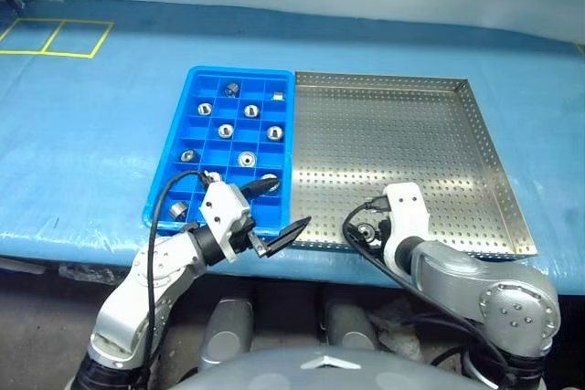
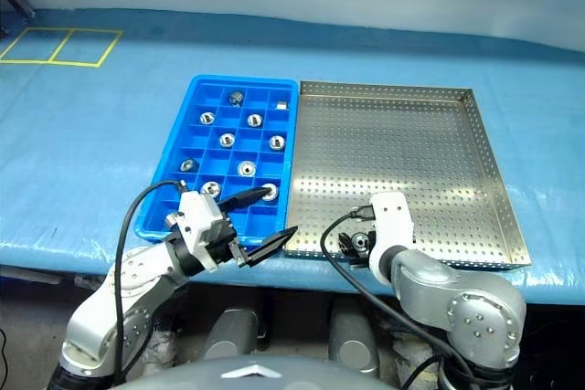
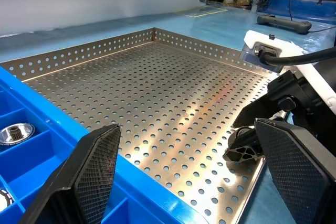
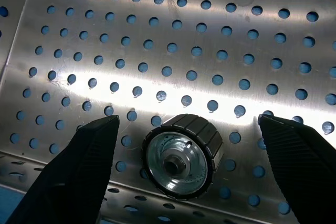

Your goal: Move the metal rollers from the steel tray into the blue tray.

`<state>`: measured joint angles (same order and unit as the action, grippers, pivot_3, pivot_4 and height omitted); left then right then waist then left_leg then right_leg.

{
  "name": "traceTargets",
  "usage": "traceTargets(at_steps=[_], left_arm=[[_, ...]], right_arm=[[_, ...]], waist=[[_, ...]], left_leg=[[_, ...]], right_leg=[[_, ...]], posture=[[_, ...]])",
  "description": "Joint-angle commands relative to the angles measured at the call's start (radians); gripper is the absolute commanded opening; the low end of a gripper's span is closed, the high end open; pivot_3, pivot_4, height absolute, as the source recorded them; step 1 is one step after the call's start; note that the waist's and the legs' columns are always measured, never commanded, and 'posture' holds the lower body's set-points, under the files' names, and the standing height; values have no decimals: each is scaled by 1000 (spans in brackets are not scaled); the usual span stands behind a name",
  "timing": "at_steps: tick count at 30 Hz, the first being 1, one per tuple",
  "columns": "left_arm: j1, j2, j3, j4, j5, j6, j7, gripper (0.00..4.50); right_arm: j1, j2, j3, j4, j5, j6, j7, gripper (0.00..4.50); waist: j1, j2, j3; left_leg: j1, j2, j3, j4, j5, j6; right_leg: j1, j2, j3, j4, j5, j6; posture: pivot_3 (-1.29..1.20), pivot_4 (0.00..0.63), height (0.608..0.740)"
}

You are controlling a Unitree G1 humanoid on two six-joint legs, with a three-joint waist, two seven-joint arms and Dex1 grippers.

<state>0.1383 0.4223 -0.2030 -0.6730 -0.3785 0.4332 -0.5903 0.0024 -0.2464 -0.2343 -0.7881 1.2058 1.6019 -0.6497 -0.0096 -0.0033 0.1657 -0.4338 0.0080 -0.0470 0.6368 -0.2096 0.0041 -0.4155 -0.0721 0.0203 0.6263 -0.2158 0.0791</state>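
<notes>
The blue tray [image 1: 242, 71] lies on the table with the steel tray [image 1: 402, 125] touching its right side. Several metal rollers [image 1: 225, 131] sit in separate compartments of the blue tray. One metal roller [image 4: 181, 156] stands on its end on the steel tray's perforated floor, close to the front rim. My right gripper [image 4: 187, 120] is open just above it, one finger on each side, not touching. My left gripper [image 1: 283, 210] is open and empty, hovering level over the blue tray's front right corner and pointing toward the steel tray.
Both trays rest on a light blue table cover [image 1: 91, 134], close to the table's front edge. Yellow tape squares [image 1: 55, 38] mark the far left corner. A black cable [image 1: 352, 226] loops off my right wrist over the steel tray's front rim.
</notes>
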Motion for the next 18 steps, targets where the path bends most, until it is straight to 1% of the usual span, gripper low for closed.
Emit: traceTargets(at_steps=[1, 2, 3, 5, 6, 7, 9, 10, 11, 15, 18], left_arm=[[-12, -7, -13, -53, -13, -3, 9, 4500], [-12, -8, -15, -52, -13, -3, 11, 4500], [-13, -9, -16, -52, -13, -3, 12, 4500], [-13, -10, -17, -52, -14, -4, 14, 4500], [-13, -11, -18, -52, -15, -4, 16, 4500], [-14, -12, -18, -52, -14, -4, 18, 4500], [-14, -12, -20, -53, -14, -4, 21, 4500], [-14, -11, -20, -53, -15, -4, 22, 4500], [-14, -11, -20, -53, -16, -3, 24, 4500], [-19, -10, -20, -49, -18, -2, 24, 4500], [-21, -11, -17, -45, -19, -4, 23, 4500]], right_arm=[[8, -26, 1, 28, 162, 13, -113, 4315], [11, -63, 20, 46, 230, -23, -167, 4130], [13, -122, 56, 67, 322, -88, -238, 3979], [6, -268, 153, 100, 526, -251, -380, 3368], [-6, -337, 201, 110, 611, -325, -437, 3088], [-20, -398, 246, 114, 682, -392, -483, 2711], [-44, -488, 321, 109, 754, -498, -528, 2147], [-52, -521, 352, 103, 764, -540, -532, 1805], [-61, -548, 380, 97, 766, -577, -531, 1612], [-106, -620, 455, 84, 766, -682, -516, 1612], [-180, -623, 457, 96, 766, -745, -513, 1612]], waist=[[0, 0, 0], [0, 0, 0], [1, 0, 0], [2, 0, 0], [1, 0, 0], [0, 0, 0], [0, -1, 1], [0, -2, 1], [0, -2, 1], [1, -2, 1], [0, -2, 1]], left_leg=[[0, 0, 0, 0, 0, 0], [0, 0, 0, -1, 0, 0], [0, 0, 0, -1, 0, 0], [0, -2, -1, -1, 0, 0], [0, -2, -1, -2, 0, 0], [0, -2, -1, -1, 0, 0], [1, -3, -1, -1, 0, 0], [1, -2, -1, -1, 0, 0], [2, -2, -1, -1, 0, 0], [2, -1, -2, 0, 0, 0], [2, -1, -2, 1, 0, 0]], right_leg=[[0, 0, 0, 0, 0, 0], [0, 0, 0, 0, 0, 0], [0, 0, 0, 0, 0, -1], [1, 0, 1, 0, 0, -1], [1, -1, 1, -1, -1, 0], [1, -1, 1, -1, -1, 0], [2, -1, 1, -1, -1, 0], [3, 0, 1, -1, -1, 0], [3, 0, 1, -1, -1, 0], [4, 1, 1, -1, -1, 0], [4, 1, 1, 0, -1, 0]], posture=[[57, 150, 740], [58, 150, 740], [58, 150, 740], [61, 150, 740], [62, 150, 740], [63, 150, 740], [63, 150, 740], [63, 150, 740], [63, 150, 740], [60, 150, 740], [58, 150, 740]])
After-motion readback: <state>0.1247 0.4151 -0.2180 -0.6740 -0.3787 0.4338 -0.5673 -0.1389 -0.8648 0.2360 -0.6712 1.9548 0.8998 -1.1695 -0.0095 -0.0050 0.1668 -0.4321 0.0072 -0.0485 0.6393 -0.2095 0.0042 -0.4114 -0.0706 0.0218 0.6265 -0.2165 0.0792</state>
